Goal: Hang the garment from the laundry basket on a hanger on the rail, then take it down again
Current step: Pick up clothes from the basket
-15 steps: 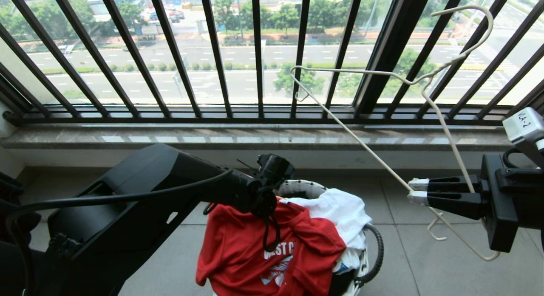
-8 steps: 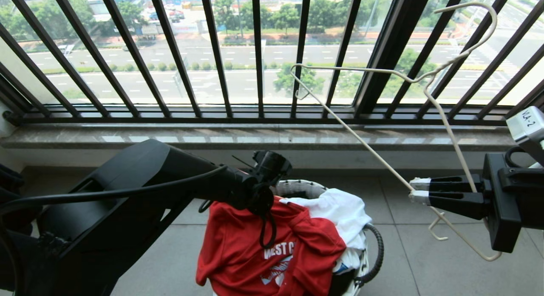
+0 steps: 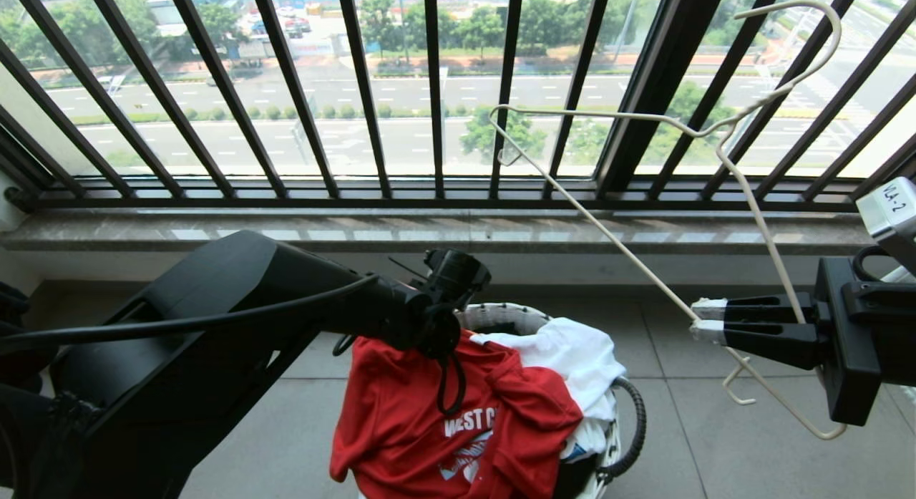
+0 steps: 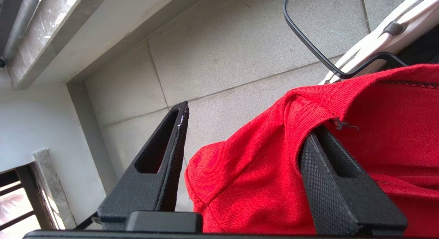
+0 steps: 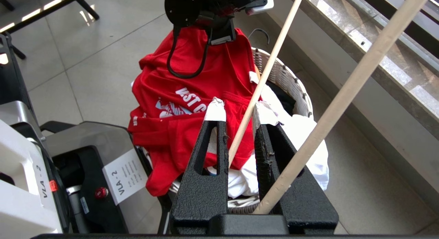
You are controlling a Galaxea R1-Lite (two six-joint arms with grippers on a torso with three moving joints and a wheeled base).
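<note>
- The step in hand looks like the pick-up: the red garment (image 3: 458,420) is draped over the laundry basket (image 3: 504,316) on the floor.
- The left hand (image 4: 240,136) is set at the shirt's edge. Its two fingers are partly apart, with a fold of red cloth between them. One finger is tucked under the cloth. A firm hold cannot be told yet.
- The right hand (image 3: 705,321) is kept off to the side, pinched narrow on the white hanger (image 3: 715,137).
- Next, the fold probably needs to be squeezed tight and lifted up and out.
- One red shirt, one basket, one hanger and two hands are counted. Some white cloth (image 3: 572,356) is also seen in the basket.
</note>
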